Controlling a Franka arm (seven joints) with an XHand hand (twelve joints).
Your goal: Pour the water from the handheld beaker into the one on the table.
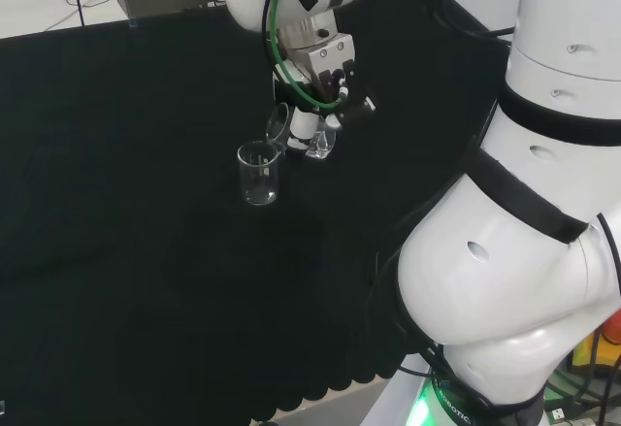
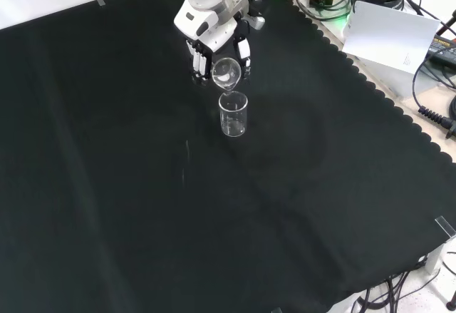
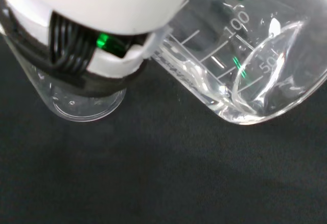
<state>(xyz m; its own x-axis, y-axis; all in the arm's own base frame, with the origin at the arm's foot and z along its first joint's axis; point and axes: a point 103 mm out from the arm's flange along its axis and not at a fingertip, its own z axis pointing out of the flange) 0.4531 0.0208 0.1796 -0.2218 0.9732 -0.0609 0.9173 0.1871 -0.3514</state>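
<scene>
Held beaker (image 2: 226,72): tipped hard, mouth over the table beaker's rim so water drops straight in.
Table beaker (image 2: 234,114): upright on the cloth (image 2: 128,185), just beneath.
Hand (image 2: 214,45): fingers curled round the held beaker.

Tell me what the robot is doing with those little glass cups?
The robot's hand is holding a clear beaker tipped over on its side. Its mouth hangs right above a second beaker that stands upright on the black cloth. It looks like the robot is pouring from the held one into the standing one. Both are clear glass, with a little water in the held one and none that I can see in the standing one.
</scene>
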